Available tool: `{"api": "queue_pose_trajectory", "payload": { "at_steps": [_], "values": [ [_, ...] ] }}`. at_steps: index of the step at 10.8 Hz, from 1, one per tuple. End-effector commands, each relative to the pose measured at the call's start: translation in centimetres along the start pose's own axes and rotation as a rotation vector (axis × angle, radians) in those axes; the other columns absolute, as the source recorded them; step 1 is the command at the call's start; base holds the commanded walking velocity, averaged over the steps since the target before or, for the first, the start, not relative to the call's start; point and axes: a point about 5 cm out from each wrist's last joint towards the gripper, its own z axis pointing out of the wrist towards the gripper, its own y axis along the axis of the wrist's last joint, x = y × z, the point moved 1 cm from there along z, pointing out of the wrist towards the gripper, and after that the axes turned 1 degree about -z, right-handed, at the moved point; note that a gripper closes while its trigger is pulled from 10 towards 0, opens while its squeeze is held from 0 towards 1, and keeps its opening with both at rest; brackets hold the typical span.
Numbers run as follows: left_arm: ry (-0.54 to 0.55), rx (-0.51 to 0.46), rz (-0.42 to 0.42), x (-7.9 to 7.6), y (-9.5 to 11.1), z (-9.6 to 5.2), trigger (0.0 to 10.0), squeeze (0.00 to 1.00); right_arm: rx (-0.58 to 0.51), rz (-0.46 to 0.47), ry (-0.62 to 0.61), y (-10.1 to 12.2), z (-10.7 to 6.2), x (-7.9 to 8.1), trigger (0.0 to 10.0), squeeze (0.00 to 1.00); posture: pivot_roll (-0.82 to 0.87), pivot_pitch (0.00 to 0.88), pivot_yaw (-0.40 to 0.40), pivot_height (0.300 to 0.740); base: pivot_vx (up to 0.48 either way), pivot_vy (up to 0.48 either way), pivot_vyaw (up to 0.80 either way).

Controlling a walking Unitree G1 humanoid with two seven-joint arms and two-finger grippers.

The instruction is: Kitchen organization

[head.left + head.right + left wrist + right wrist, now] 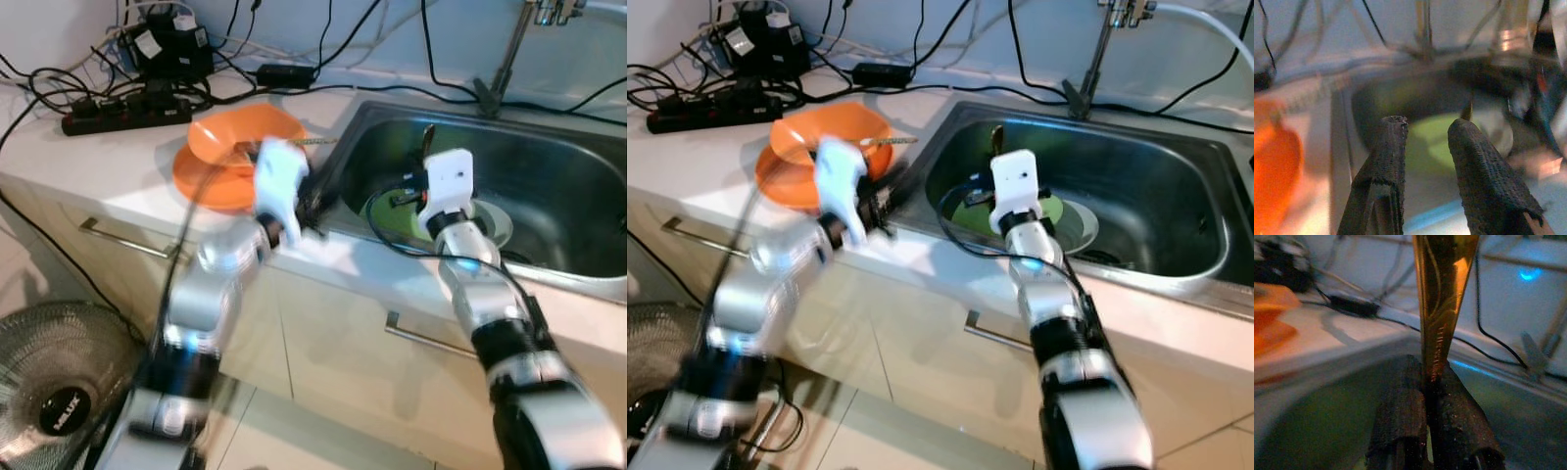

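Note:
My right gripper (1430,377) is shut on the lower end of a golden utensil handle (1442,284), which stands upright above the steel sink (549,166). The same handle (997,139) rises above my right wrist. Below it in the sink lie a green plate (970,208) and a pale plate (1080,225). My left gripper (1427,132) is open with nothing between its fingers. It hovers at the sink's left rim (338,166), pointing toward the green plate (1435,142). An orange bowl and plate are stacked on the counter beside it, with a thin utensil (887,142) resting on the bowl's rim.
A faucet (509,49) stands behind the sink. A power strip (125,114) and tangled black cables lie at the counter's back left. A floor fan (59,392) stands at lower left by the cabinet. Drawer handles (421,338) run below the counter edge.

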Motion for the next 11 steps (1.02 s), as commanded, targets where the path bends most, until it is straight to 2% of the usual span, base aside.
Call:
{"api": "queue_pose_trajectory", "payload": {
  "at_steps": [1,2,4,8,11],
  "values": [
    [-0.008,0.050,0.015,-0.2,-1.3,-0.4,10.0,0.00,0.055,0.009,-0.047,-0.5,0.3,-0.8,10.0,0.00,0.20,0.014,0.045,0.740,0.000,0.000,0.00],
    [-0.018,0.083,-0.014,-0.9,-2.7,-1.0,10.0,0.00,0.085,0.044,-0.056,-0.8,0.7,-1.0,10.0,0.00,0.21,0.013,0.040,0.740,0.000,0.000,0.00],
    [-0.037,0.117,-0.012,-1.8,-3.8,-1.2,10.0,0.00,0.139,0.023,-0.048,-1.0,1.3,-1.0,10.0,0.00,0.23,0.007,0.020,0.740,0.000,0.000,0.00],
    [-0.069,0.137,-0.008,-3.0,-4.0,-1.5,10.0,0.00,0.320,0.077,-0.072,-3.6,0.6,-1.0,10.0,0.00,0.26,0.031,-0.006,0.740,0.000,0.000,0.00],
    [-0.069,0.142,-0.012,-3.3,-4.0,-1.6,10.0,0.00,0.339,0.073,-0.062,-3.8,0.5,-0.9,10.0,0.00,0.26,0.043,-0.014,0.740,0.000,0.000,0.00]
  ]
}}
